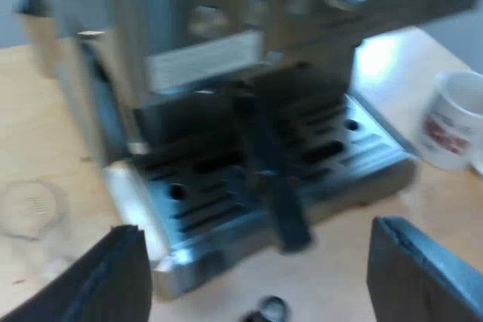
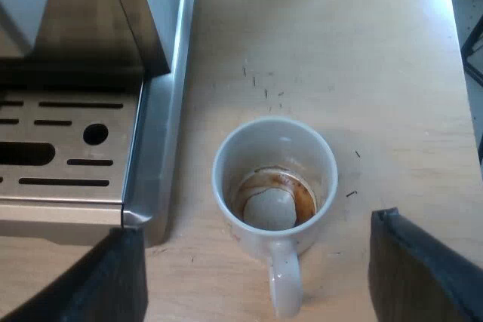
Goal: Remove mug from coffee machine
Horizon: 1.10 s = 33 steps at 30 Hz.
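Observation:
A white mug (image 2: 274,179) stands upright on the wooden table beside the espresso machine's drip tray (image 2: 68,148), off the tray. Brown coffee residue rings its bottom, and its handle (image 2: 285,280) points toward my right gripper (image 2: 258,225). That gripper hovers open above the mug, one finger on each side and neither touching it. From the left wrist view the mug (image 1: 453,118) shows a red print and stands by the tray's corner. My left gripper (image 1: 256,228) is open in front of the espresso machine (image 1: 249,73), holding nothing.
The metal holder's dark handle (image 1: 272,179) sticks out from the machine's front over the slotted tray (image 1: 226,209). A measuring glass (image 1: 30,209) stands on the table at the machine's other side. A small round metal piece (image 1: 272,308) lies near my left fingers.

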Each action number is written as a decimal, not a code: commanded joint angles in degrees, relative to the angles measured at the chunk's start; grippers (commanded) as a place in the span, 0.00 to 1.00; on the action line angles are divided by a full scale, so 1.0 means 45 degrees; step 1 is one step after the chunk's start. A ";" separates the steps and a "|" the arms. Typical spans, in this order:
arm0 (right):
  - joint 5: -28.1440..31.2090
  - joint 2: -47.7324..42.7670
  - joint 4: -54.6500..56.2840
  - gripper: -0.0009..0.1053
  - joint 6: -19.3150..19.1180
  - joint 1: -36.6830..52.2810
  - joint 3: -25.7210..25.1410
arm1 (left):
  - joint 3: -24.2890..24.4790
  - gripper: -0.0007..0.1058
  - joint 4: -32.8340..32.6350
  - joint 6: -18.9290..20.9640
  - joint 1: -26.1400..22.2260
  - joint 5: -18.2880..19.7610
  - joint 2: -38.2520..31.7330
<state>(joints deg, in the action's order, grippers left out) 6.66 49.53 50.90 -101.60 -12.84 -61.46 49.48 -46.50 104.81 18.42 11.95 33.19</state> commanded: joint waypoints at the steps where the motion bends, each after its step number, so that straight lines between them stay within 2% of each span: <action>1: -0.0118 -0.0005 -0.0035 0.60 -0.0001 0.0163 -0.0169 | 0.0279 0.59 -0.0159 0.0148 -0.1017 -0.0128 -0.0056; 4: -0.0224 0.0051 -0.0161 0.60 -0.0001 0.0974 -0.0169 | 0.0454 0.59 -0.0895 -0.0115 -0.2223 0.0298 -0.0056; 7: -0.0339 0.0051 -0.0204 0.60 -0.0030 0.1690 -0.0169 | 0.0601 0.59 -0.2153 -0.0943 -0.3212 0.0729 -0.0080; 15: -0.0301 -0.0122 -0.0087 0.60 -0.0056 0.1839 -0.0169 | 0.0601 0.59 -0.2544 -0.1071 -0.2875 0.0723 -0.0567; 22: 0.0843 -0.2069 0.0179 0.60 -0.0289 0.1839 0.0400 | 0.0601 0.59 -0.2571 -0.1071 -0.2846 0.0723 -0.1509; 33: 0.0849 -0.5388 0.0069 0.60 -0.0345 0.1816 0.2073 | 0.0601 0.59 -0.2637 -0.1071 -0.2846 0.0723 -0.3615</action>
<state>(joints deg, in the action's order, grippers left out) 10.13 25.65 51.59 -102.34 -4.71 -51.88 51.72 -58.45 100.26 5.35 14.87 16.99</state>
